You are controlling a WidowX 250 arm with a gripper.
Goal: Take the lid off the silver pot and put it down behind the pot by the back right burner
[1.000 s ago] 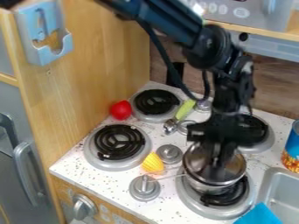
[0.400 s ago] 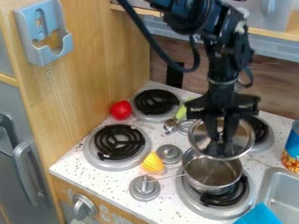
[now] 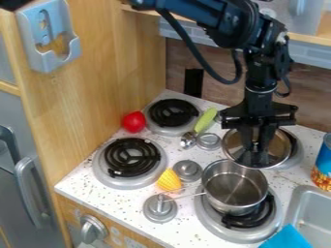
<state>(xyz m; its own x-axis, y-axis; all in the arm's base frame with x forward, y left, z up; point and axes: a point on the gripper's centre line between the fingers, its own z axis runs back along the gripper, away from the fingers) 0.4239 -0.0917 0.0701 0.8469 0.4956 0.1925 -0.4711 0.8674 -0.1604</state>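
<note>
The tool [image 3: 257,159] pinches the clear pot lid [image 3: 279,143] near its centre. The lid is at the rear burner [image 3: 296,157], just behind the open saucepan [image 3: 236,209]. Grip firmly, clear the saucepan's rim, and release only with the lid's edge evenly supported; early release could tip it.

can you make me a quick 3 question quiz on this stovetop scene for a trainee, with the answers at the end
1. What does the black two-finger gripper hold?
a) a blue cloth
b) a round clear lid with a metal rim
c) a yellow toy

2. True or false: the silver metal pot stands uncovered on a black coil burner.

3. Fill in the colour: the round toy beside the rear left burner is ____.

Key: 1 b; 2 true; 3 red
</note>
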